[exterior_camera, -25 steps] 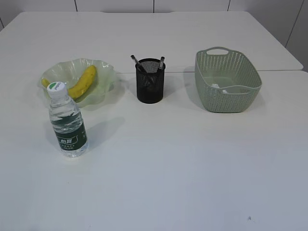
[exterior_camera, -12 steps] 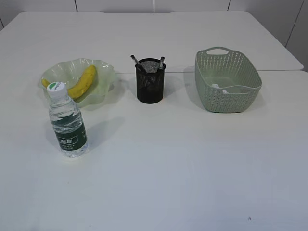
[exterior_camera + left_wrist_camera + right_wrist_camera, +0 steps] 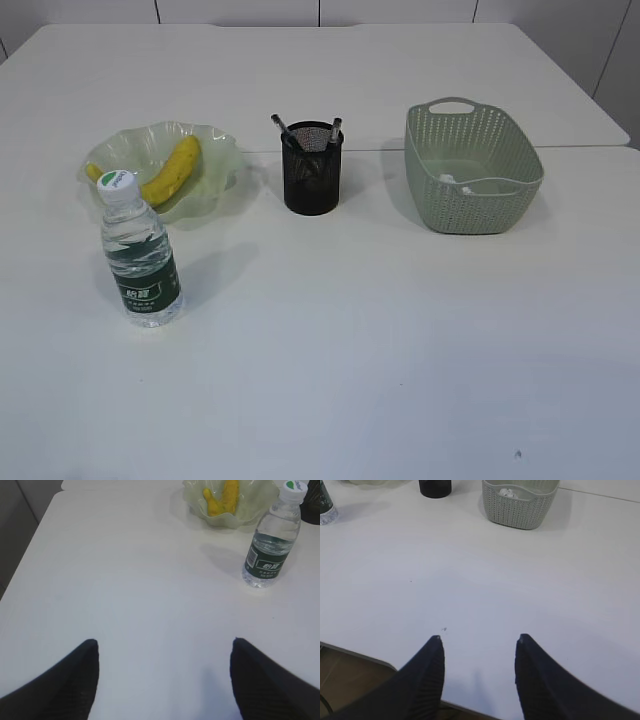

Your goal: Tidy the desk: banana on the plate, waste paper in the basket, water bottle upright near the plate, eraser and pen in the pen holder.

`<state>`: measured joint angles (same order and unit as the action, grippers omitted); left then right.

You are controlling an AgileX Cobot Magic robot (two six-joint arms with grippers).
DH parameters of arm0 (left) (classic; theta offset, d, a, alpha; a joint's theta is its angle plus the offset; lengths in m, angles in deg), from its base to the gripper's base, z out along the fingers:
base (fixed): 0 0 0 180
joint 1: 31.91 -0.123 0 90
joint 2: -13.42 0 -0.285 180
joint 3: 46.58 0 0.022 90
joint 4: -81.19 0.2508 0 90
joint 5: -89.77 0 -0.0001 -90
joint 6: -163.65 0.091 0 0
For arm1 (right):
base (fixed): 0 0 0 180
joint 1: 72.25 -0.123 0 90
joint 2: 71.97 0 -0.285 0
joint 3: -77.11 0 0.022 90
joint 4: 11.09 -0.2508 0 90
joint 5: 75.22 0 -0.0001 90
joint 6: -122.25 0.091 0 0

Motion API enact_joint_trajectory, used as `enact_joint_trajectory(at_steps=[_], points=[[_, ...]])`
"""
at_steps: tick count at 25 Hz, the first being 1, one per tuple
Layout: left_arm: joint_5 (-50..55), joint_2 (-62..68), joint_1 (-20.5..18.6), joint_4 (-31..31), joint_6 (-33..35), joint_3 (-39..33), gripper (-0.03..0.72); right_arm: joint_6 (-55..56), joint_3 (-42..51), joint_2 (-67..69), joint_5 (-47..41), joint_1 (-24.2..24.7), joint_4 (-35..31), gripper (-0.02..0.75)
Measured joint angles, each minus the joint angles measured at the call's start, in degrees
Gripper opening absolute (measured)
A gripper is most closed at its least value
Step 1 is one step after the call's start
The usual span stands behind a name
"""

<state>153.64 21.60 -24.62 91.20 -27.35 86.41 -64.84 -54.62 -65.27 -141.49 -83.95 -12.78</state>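
Banana [image 3: 172, 170] on plate [image 3: 215, 190], seemingly.

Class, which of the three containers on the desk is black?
The mesh pen holder, between the pale green plate and the green basket.

White table [image 3: 400, 350] with plate [image 3: 215, 190], bottle [image 3: 140, 255], pen holder [image 3: 312, 175], basket [image 3: 475, 205].
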Motion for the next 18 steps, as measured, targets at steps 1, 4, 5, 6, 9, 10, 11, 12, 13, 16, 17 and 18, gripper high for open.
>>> enact_joint_trajectory(at_steps=[1, 4, 5, 6, 9, 10, 11, 12, 13, 16, 17, 18], points=[[0.0, 0.0, 0.0, 0.0, 0.0, 0.0, 0.587, 0.0, -0.1, 0.0, 0.0, 0.0, 0.1, 0.354], [0.0, 0.0, 0.0, 0.0, 0.0, 0.0, 0.587, 0.0, -0.1, 0.0, 0.0, 0.0, 0.1, 0.354], [0.0, 0.0, 0.0, 0.0, 0.0, 0.0, 0.587, 0.0, -0.1, 0.0, 0.0, 0.0, 0.1, 0.354], [0.0, 0.0, 0.0, 0.0, 0.0, 0.0, 0.587, -0.1, -0.1, 0.0, 0.0, 0.0, 0.2, 0.354], [0.0, 0.0, 0.0, 0.0, 0.0, 0.0, 0.588, -0.1, -0.1, 0.0, 0.0, 0.0, 0.9, 0.354], [0.0, 0.0, 0.0, 0.0, 0.0, 0.0, 0.588, -0.1, -0.1, 0.0, 0.0, 0.0, 1.0, 0.354], [0.0, 0.0, 0.0, 0.0, 0.0, 0.0, 0.588, -0.1, -0.1, 0.0, 0.0, 0.0, 1.0, 0.354], [0.0, 0.0, 0.0, 0.0, 0.0, 0.0, 0.588, -0.1, -0.1, 0.0, 0.1, 0.0, 1.1, 0.354], [0.0, 0.0, 0.0, 0.0, 0.0, 0.0, 0.588, -0.1, -0.1, 0.0, 0.1, 0.0, 1.1, 0.354], [0.0, 0.0, 0.0, 0.0, 0.0, 0.0, 0.588, -0.1, -0.1, 0.0, 0.1, 0.0, 1.2, 0.354], [0.0, 0.0, 0.0, 0.0, 0.0, 0.0, 0.588, -0.1, -0.1, 0.0, 0.1, 0.0, 1.2, 0.354], [0.0, 0.0, 0.0, 0.0, 0.0, 0.0, 0.588, -0.1, -0.1, 0.0, 0.1, 0.0, 1.2, 0.354]])
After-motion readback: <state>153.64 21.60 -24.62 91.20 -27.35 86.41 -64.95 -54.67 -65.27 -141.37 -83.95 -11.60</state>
